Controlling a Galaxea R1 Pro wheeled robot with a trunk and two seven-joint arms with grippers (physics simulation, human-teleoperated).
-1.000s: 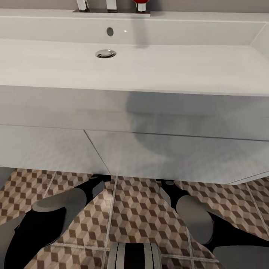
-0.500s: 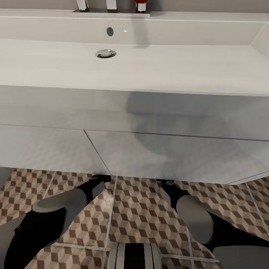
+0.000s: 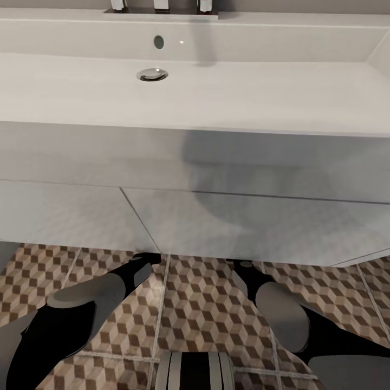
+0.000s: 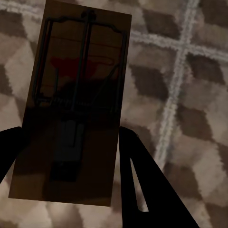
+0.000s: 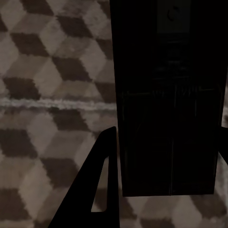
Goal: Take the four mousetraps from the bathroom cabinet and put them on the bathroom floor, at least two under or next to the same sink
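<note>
The wide white sink (image 3: 216, 92) hangs close in front of me, above the cube-patterned floor (image 3: 206, 309). Both arms reach low under its front edge. In the left wrist view a brown wooden mousetrap (image 4: 78, 71) with dark wire and a red mark sits between the dark fingers (image 4: 142, 180) of my left gripper (image 4: 69, 133), just above the tiles. My right gripper (image 5: 168, 137) is shut on a second mousetrap (image 5: 166, 95), which looks almost black in the shadow under the sink. The other mousetraps are out of view.
The sink's flat white fronts (image 3: 244, 227) overhang the grippers' ends in the head view. A chrome tap (image 3: 160, 5) and drain (image 3: 152, 75) sit at the back of the basin. My base (image 3: 195, 371) stands on the tiles at the bottom.
The head view has shifted slightly, so the sink sits a little higher in the picture. The left forearm holds still; the right arm holds still too.
</note>
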